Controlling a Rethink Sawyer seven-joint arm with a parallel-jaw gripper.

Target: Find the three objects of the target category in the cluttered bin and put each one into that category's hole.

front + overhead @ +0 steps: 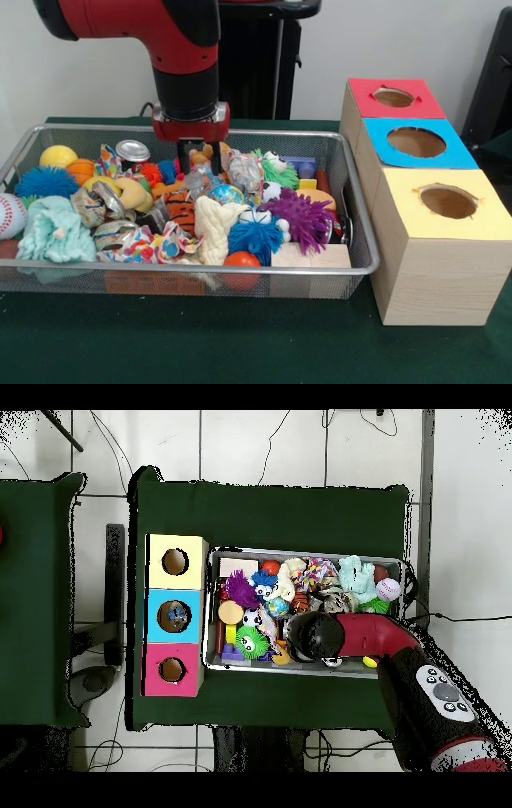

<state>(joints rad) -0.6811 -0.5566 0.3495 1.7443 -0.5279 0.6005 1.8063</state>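
The wire mesh bin [356,268] is full of toys, cans and bottles; it also shows in the overhead view [300,552]. My gripper [200,164] hangs at the bin's back middle, its two dark fingers apart and low among the clutter. A crinkled see-through bottle [197,182] lies just below the fingertips. Another see-through bottle [244,172] lies just right of the gripper. Crumpled plastic with colourful labels [134,244] lies at the front left. In the overhead view the arm's wrist [318,634] hides the gripper.
Three wooden boxes with holes stand right of the bin: red top [364,92], blue top [380,132], yellow top [400,208]. A silver can [132,150] and a crushed can [104,200] lie left of the gripper. Spiky balls, a knitted toy and a baseball fill the bin.
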